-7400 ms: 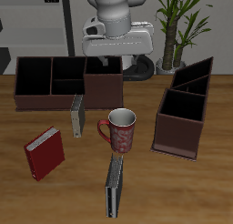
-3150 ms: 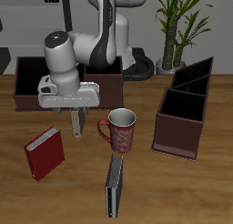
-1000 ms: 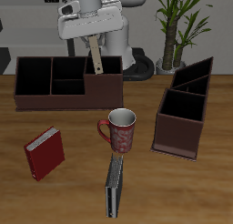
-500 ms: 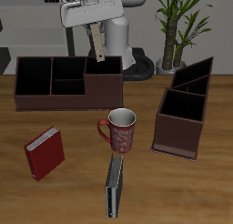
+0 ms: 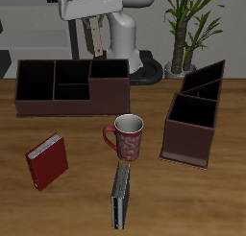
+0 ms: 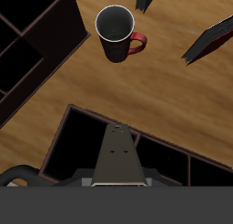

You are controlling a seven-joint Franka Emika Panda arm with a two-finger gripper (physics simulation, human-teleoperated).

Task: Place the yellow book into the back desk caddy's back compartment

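Colours only — the yellow book [image 5: 98, 39] is pale tan with a greyish edge; the back desk caddy [image 5: 69, 86] is dark brown with black insides. The mug [image 5: 126, 137] bears a red-and-white pattern, the red book [image 5: 47, 161] is deep red, and the table [image 5: 192, 197] is warm wood-brown — streaked grain.

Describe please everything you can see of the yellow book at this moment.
The yellow book is thin, with a pale tan cover and a greyish edge. It hangs in the air, almost upright and a little tilted, with its upper end gripped in the claw. It is high above the back desk caddy, over that caddy's end section nearest the mug, and it touches nothing except the claw. In the wrist view it shows as a narrow tan-grey strip running away from the camera above a dark compartment.
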